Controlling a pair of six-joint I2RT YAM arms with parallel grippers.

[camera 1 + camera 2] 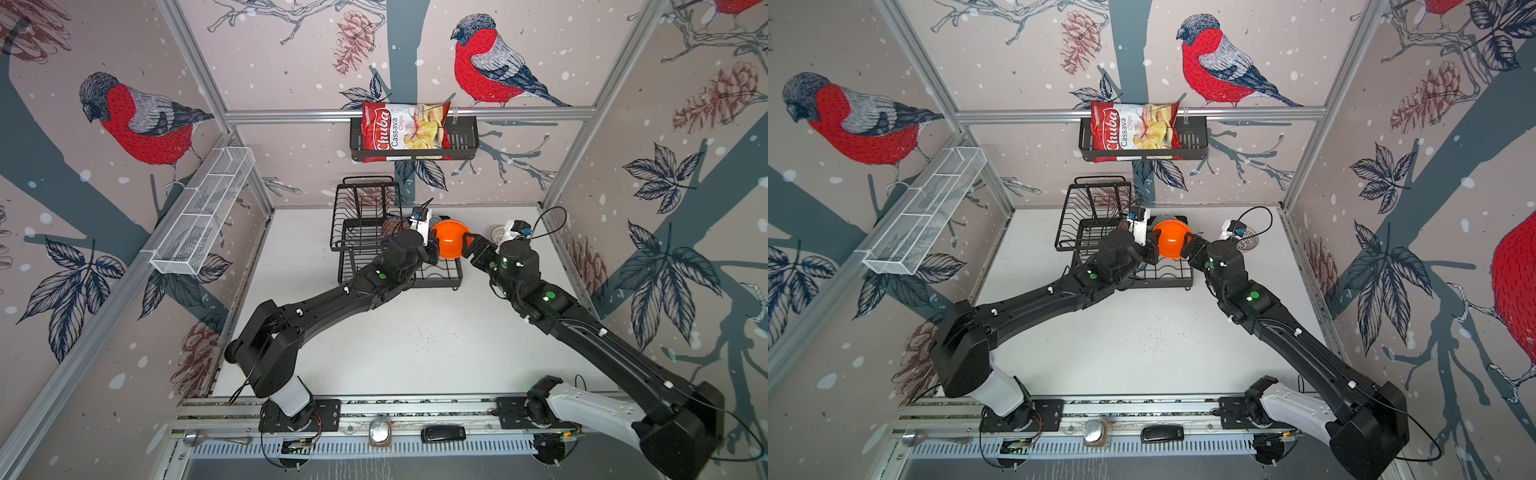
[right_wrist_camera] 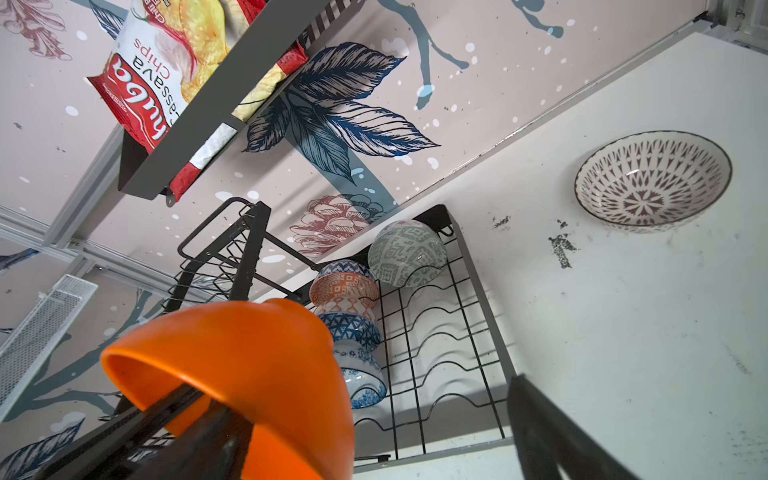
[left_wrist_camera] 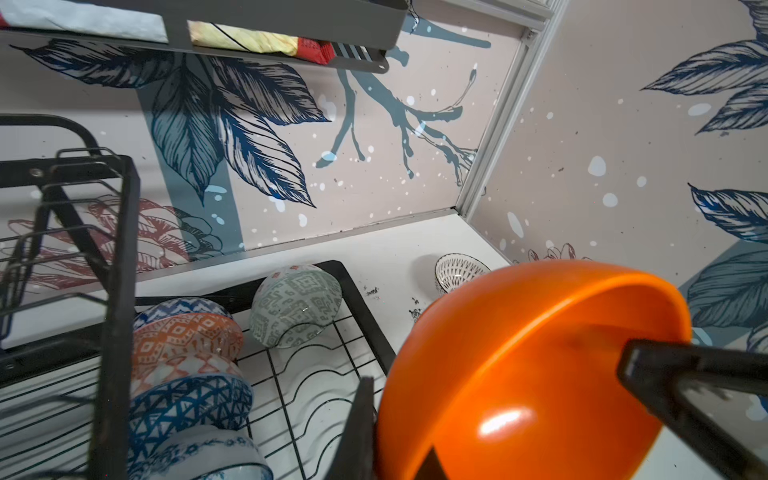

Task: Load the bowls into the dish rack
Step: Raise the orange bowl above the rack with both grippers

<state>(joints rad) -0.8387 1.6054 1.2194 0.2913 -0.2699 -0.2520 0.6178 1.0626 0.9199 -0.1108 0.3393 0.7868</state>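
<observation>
fingers (image 3: 361,419) of the left gripper (image 1: 435,249) are clenched on the wall of the plain orange bowl (image 1: 451,245). the bowl hangs tilted on its side above the right part of the dish rack (image 3: 365,309) and is not yet set down. in the left wrist view four bowls already lie in the base tray. the orange-white bowl (image 3: 187,345), the blue triangle bowl (image 3: 191,403) and the blue-white floral bowl (image 3: 208,455) are packed in a row on their sides beside the upper tier. the grey-white bowl (image 3: 295,307) leans alone toward the back corner, apart from that row. just right of the orange bowl, the right gripper (image 1: 471,246) stands spread wide and grips nothing. one of its fingers (image 2: 174,432) reaches in under the bowl's rim, though whether it touches cannot be told. further right, the white lattice bowl (image 2: 652,178) sits upright on the table (image 2: 623,332), well apart from the rack. by my judgement four of the six are loaded, the fifth is in hand over free wavy wires, and the lattice bowl has yet to be fetched.
</observation>
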